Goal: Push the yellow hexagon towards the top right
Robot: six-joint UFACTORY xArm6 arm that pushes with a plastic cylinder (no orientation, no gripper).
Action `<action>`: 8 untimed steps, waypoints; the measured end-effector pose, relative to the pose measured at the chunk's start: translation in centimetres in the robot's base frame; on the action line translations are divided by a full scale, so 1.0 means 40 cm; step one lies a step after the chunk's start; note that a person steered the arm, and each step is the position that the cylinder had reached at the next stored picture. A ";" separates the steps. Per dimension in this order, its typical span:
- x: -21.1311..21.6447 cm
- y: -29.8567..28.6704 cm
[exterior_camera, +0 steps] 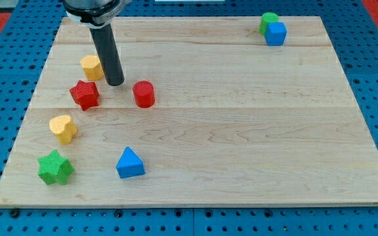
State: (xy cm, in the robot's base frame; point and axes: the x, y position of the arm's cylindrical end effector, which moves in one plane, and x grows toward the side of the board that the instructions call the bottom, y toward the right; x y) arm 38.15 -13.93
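The yellow hexagon lies on the wooden board in the upper left part. My tip stands just to the right of it and slightly lower, close to it; I cannot tell if they touch. A red star lies just below the hexagon, left of my tip. A red cylinder stands to the right of my tip.
A yellow heart lies at the left, a green star at the bottom left, a blue triangle right of it. A green block and a blue cube touch at the top right.
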 end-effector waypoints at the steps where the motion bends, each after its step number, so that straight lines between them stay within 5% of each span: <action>1: -0.001 -0.056; 3: -0.024 -0.251; 8: -0.097 -0.194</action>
State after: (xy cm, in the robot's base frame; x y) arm 34.27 -21.70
